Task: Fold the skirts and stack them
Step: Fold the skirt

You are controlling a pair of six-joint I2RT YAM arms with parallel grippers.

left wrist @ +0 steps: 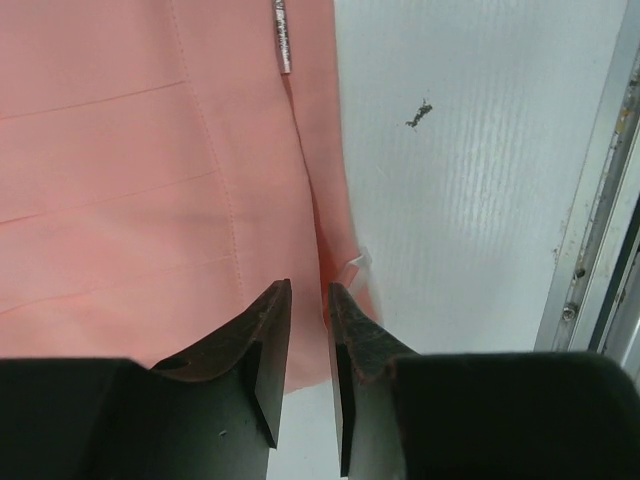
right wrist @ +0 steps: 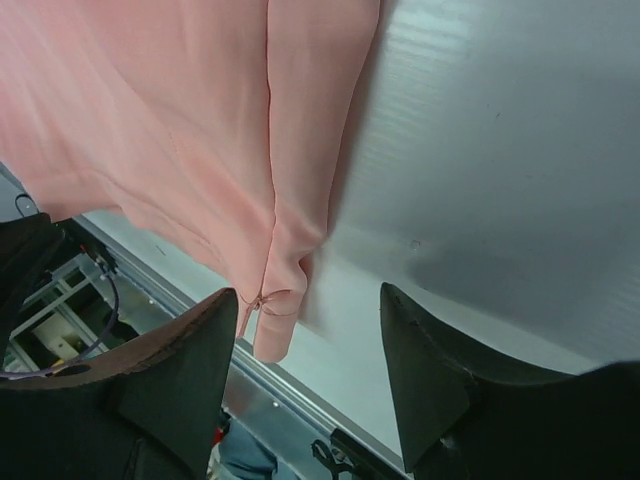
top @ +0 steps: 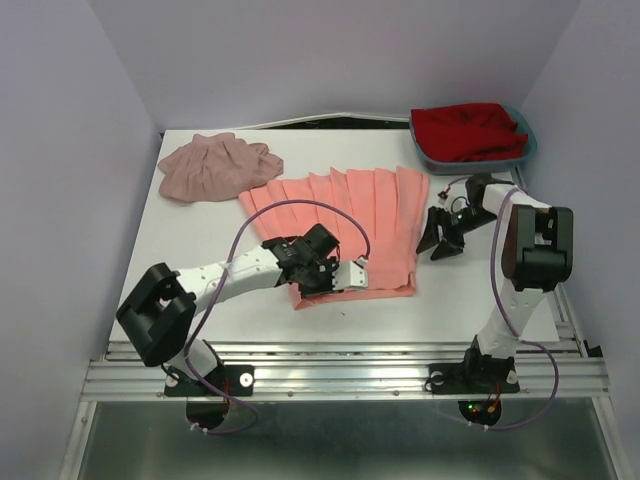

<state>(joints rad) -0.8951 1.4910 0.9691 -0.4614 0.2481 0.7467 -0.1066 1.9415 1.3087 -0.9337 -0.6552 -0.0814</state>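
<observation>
The salmon pleated skirt (top: 350, 215) lies fanned out flat at the table's middle. A mauve-pink gathered skirt (top: 215, 165) sits crumpled at the back left. My left gripper (top: 358, 272) hovers over the salmon skirt's near hem; in the left wrist view the skirt (left wrist: 150, 170) has its edge just past the gripper (left wrist: 310, 288), whose jaws stand a narrow gap apart with nothing pinched. My right gripper (top: 436, 245) is beside the skirt's right edge, wide open. In the right wrist view a skirt corner (right wrist: 285, 250) lies by the left finger of the gripper (right wrist: 305, 292), untouched.
A blue bin (top: 425, 155) holding red cloth (top: 468, 130) stands at the back right, just behind the right arm. The table's metal rail (top: 350, 375) runs along the near edge, close to the left gripper. White walls enclose the left, back and right sides.
</observation>
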